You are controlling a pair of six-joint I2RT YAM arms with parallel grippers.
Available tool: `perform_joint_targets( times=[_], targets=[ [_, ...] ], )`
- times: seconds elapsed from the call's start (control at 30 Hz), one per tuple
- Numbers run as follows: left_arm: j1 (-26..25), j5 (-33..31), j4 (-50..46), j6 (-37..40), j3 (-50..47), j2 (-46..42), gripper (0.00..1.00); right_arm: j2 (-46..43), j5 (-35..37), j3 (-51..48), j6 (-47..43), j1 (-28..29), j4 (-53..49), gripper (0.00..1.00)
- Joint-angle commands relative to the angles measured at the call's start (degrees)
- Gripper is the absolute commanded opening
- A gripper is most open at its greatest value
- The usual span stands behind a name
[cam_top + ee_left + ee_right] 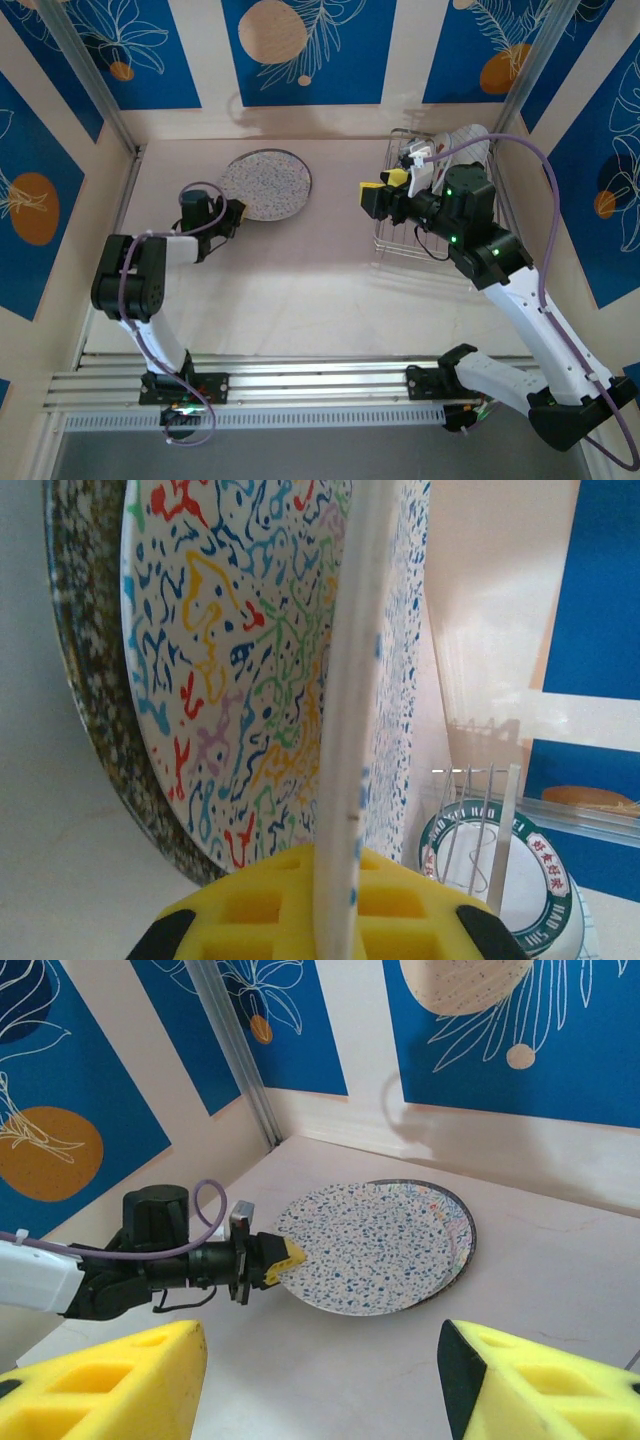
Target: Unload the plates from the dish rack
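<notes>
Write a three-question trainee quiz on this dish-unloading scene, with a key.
1. True or false: the right end effector is holding a plate.
2. The left end effector is shut on: A a mug; B the rim of the blue-speckled plate; C nothing.
3. Fill in: the red-lettered plate stands in the ____.

Key: 1 false, its fingers are open with nothing between them; 2 B; 3 dish rack.
</notes>
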Motion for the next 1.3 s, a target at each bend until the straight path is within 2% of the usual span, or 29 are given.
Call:
perform_joint_targets(
  times=[0.0, 0.57, 0.97, 1.1, 1.27],
  targets=[
    [1.33, 2.06, 5.33, 0.96, 3.26, 1.8, 0.0, -0.08, -0.61, -0.01, 0.74, 0.03, 0.61, 0.64],
    [2.1, 3.55, 5.43, 1.22, 6.67, 7.89, 0.0, -1.11, 0.72, 0.69, 1.04, 0.06, -2.09, 0.64],
    [2.32, 3.89, 1.64, 2.0, 6.86, 6.67, 0.28, -1.0, 1.11, 0.68, 1.61, 0.02, -2.4, 0.65],
    [2.49, 2.95, -6.63, 3.88, 8.33, 4.77, 0.38, -0.87, 1.53, 0.78, 1.98, 0.05, -2.56, 0.65],
    [2.63, 1.93, -17.68, 6.81, 11.64, 3.4, 0.45, -1.05, 1.97, 0.86, 2.28, 0.01, -2.73, 0.65]
  ],
)
